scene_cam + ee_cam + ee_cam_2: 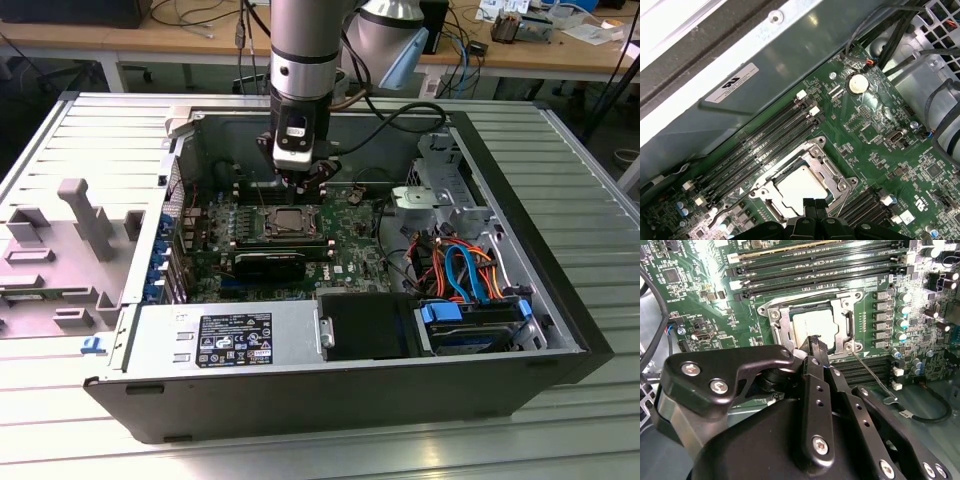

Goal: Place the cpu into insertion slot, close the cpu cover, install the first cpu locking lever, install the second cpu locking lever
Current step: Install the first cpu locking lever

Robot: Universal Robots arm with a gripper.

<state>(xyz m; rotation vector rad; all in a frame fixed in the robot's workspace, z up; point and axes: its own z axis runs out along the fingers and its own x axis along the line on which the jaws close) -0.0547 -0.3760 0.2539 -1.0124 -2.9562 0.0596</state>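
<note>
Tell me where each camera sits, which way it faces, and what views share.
Exterior view: off the arm, looking down into the open computer case; arm and gripper show.
First wrist view: on the wrist, facing the motherboard past the jaws' tips.
Second wrist view: on the wrist, facing that board over the gripper's body.
Shared: both wrist views show the cpu framed by the cpu cover.

The cpu [812, 326] is dull silver, framed by the brighter silver cpu cover [784, 332] on the green circuit board [715, 315] (its memory slots [815, 272] are black). The gripper [816, 344] is black. In the exterior view, orange and blue cables [465, 265] show at three o'clock from the board.
</note>
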